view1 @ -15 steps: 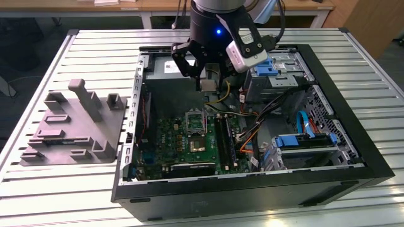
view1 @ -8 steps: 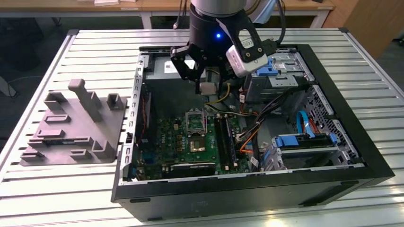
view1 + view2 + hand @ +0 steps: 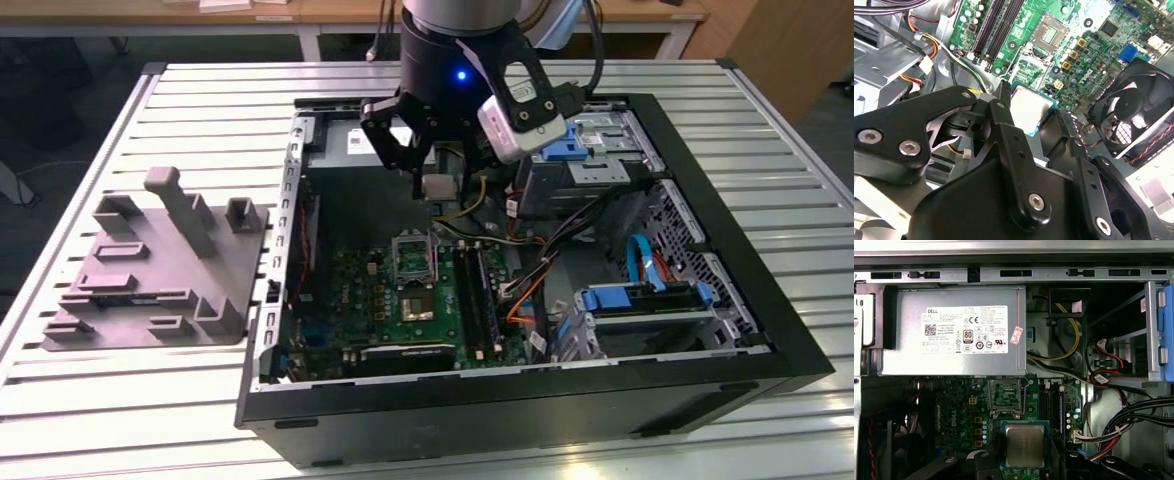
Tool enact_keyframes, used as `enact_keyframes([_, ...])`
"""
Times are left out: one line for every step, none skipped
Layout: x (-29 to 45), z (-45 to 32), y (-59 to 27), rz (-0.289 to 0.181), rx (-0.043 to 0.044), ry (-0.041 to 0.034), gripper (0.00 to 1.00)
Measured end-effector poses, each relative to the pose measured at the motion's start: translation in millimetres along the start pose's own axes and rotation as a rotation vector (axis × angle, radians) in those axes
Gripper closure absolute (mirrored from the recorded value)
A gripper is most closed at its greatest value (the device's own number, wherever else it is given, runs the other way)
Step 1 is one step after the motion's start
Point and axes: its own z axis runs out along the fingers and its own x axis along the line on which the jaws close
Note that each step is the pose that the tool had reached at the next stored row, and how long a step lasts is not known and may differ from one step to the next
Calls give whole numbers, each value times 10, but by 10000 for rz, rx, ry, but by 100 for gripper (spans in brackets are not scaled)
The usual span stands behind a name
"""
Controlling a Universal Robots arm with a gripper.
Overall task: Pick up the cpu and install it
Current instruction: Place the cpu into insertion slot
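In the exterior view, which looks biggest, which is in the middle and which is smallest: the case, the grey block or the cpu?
1. case: biggest by far.
2. grey block: clearly smaller, sitting beside the case.
3. cpu: tiny, held up over the open case.

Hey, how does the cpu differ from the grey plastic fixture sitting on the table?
The cpu is a small flat square with a pale silvery top. The grey plastic fixture is far larger, a block with posts and slots. The cpu hangs in the gripper over the open computer case, while the fixture rests on the slatted table, on the exterior view's left of the case. Both look greyish.
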Motion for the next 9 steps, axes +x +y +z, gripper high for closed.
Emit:
enact_keyframes([0,0,0,0,0,0,53])
enact_keyframes([0,0,0,0,0,0,53])
enact_keyframes([1,0,0,0,0,0,53])
enact_keyframes([0,0,0,0,0,0,53])
enact_keyframes([1,2,-1,0,2,1,53])
enact_keyframes([1,10,-1,0,1,0,53])
enact_keyframes([0,21,-2,0,1,0,53])
enact_keyframes([0,31,-2,0,3,2,53])
enact_keyframes([0,41,-7,1,2,7,53])
